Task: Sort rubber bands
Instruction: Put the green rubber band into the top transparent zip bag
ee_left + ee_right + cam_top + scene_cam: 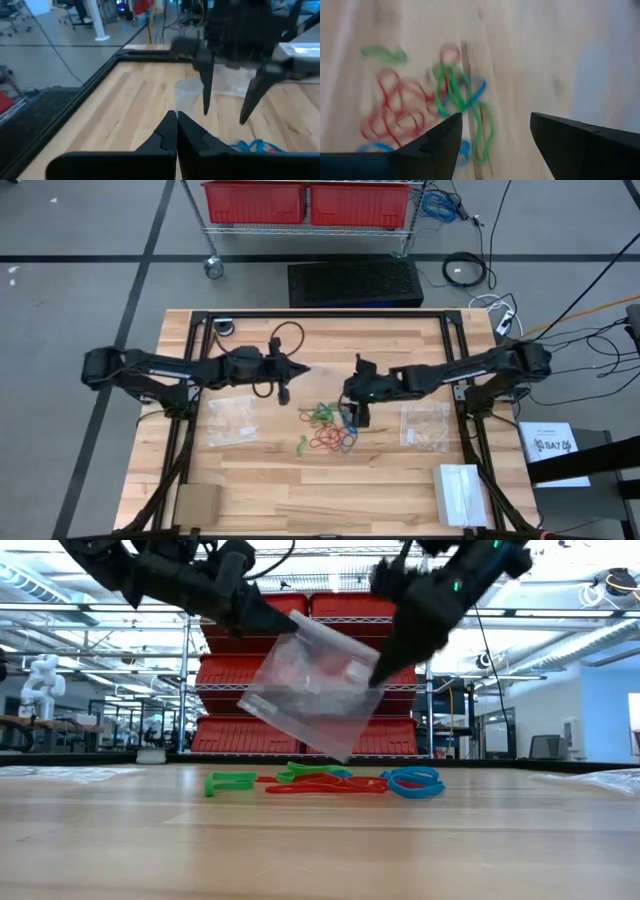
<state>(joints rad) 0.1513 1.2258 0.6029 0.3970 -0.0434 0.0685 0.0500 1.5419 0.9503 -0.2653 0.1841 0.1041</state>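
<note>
My left gripper [285,622], fingers pressed together, pinches a clear bag [318,685] aloft, contents unclear. My right gripper [357,416] hangs spread over the rubber bands [330,430] at mid-worktop, six o'clock of the bag.

Two matte black jointed arms [180,367] carry looped black cables and pointed, wedge-shaped black fingers [445,137].

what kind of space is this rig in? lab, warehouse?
Most likely a robotics lab or workshop. Red storage bins on a wire rack stand behind the wooden table, loose cables lie on the floor, and another white robot stands farther back.
</note>
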